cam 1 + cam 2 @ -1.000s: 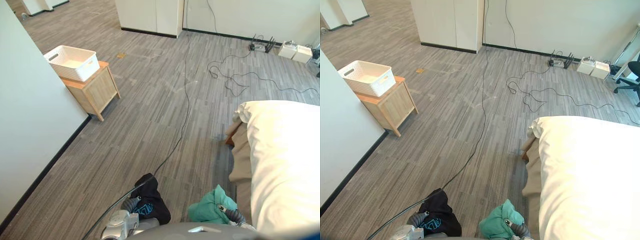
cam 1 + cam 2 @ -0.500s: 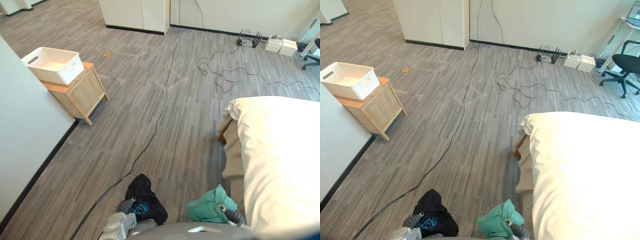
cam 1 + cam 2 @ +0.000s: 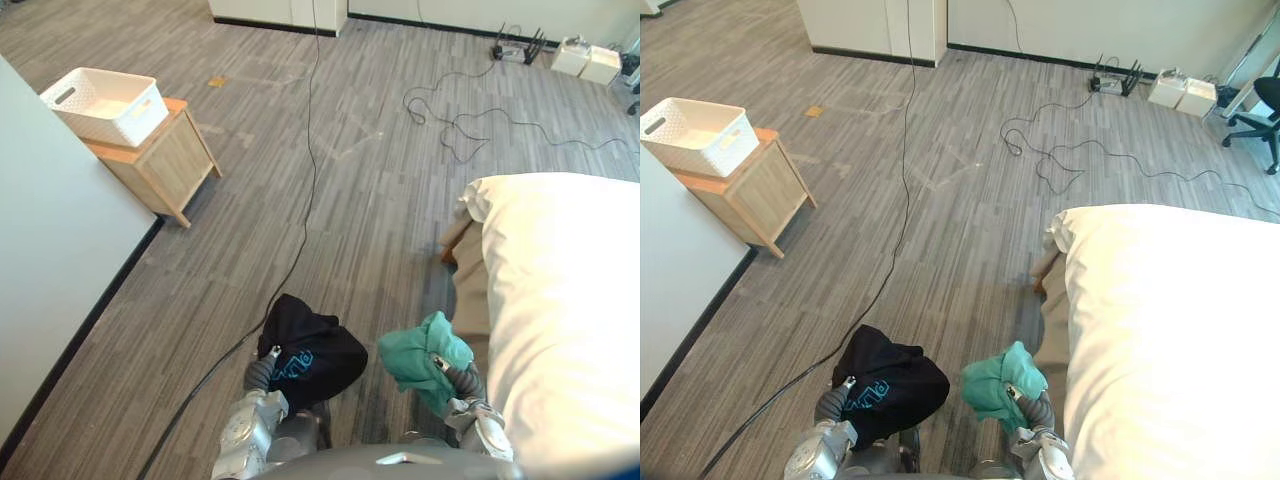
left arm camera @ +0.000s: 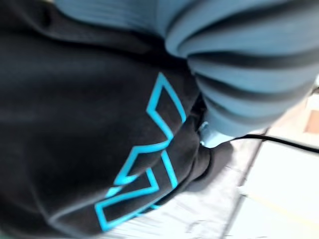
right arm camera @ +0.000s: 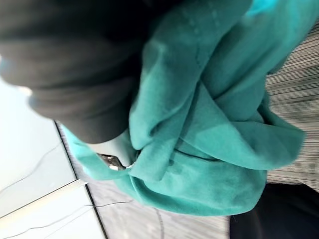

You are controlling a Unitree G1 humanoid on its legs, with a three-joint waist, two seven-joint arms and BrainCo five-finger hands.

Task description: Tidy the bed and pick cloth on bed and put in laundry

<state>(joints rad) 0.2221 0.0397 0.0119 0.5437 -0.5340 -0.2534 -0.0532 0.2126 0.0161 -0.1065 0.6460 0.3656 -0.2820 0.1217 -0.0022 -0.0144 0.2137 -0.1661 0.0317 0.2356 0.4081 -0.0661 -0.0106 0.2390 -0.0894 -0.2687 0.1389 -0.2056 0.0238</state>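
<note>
Carrying two cloths, one in each hand.

- Left hand [image 3: 260, 372]: clenched on a black cloth [image 3: 312, 350] with blue print. The bundle hangs clear of the floor [image 3: 350, 220].
- Right hand [image 3: 456, 388]: grasping a green cloth [image 3: 420, 350], bunched above the wrist and just beside the near edge of the bed [image 3: 570, 300].
- Change over the last second: both bundles now sit higher in the head views, and more of each arm shows beneath them. The whole scene has also slid, so the camera has moved and part of that rise belongs to the head. The cloths have climbed further than the bed has, so the arms appear to have come up as well. Both grasps are unchanged.
- Basket [image 3: 112, 118]: white, standing on a small wooden cabinet [image 3: 168, 165] against the wall [image 3: 50, 270], well apart from both hands, with open floor between.
- Bed: the visible part of the white cover lies smooth, with no loose cloth on it.
- Reading: the picking up looks finished and the carry is under way. Neither cloth has reached the basket yet. The next move is probably a walk across the floor, then a release over the basket, one hand at a time.
</note>
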